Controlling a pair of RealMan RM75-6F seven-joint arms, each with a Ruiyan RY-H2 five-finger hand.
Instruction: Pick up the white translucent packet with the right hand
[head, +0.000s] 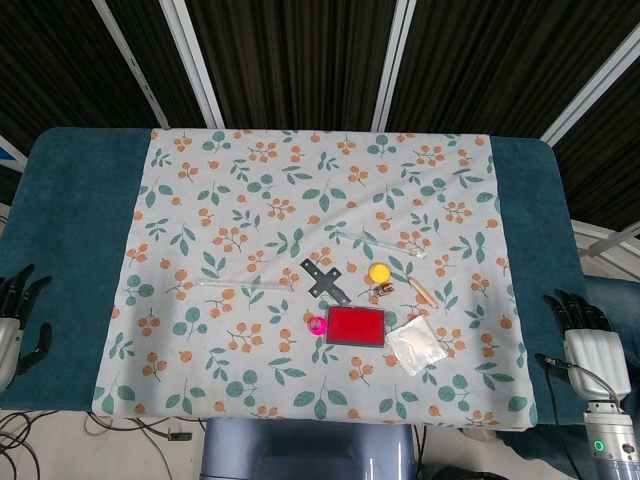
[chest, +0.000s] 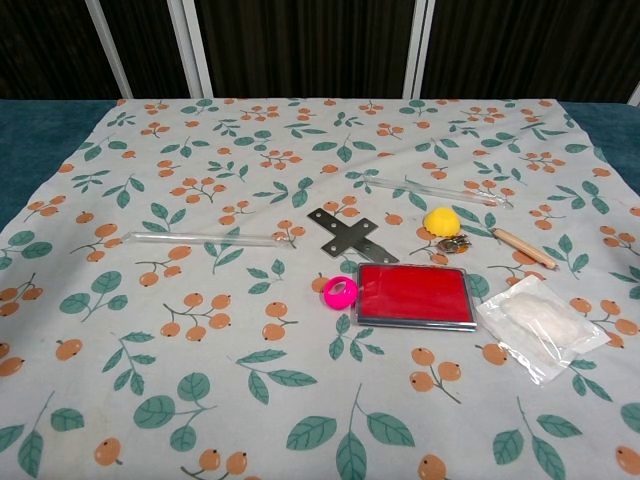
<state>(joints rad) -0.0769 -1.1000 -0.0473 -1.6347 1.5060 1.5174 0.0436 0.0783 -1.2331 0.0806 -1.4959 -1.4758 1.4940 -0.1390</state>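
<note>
**A:** While nothing touches it, the white translucent packet (chest: 541, 326) lies flat on the floral cloth (head: 250, 200), just right of the red case (chest: 416, 295).

**B:** Looks light, soft and slippery, I'd say. Pinch a free corner, away from the case.

**A:** Room on its right and near sides is bare. The right robot hand (head: 589, 340) waits off the desk (head: 70, 200) edge, fingers apart, holding nothing.

**B:** Left robot hand (head: 12, 325) likewise, empty.
</note>
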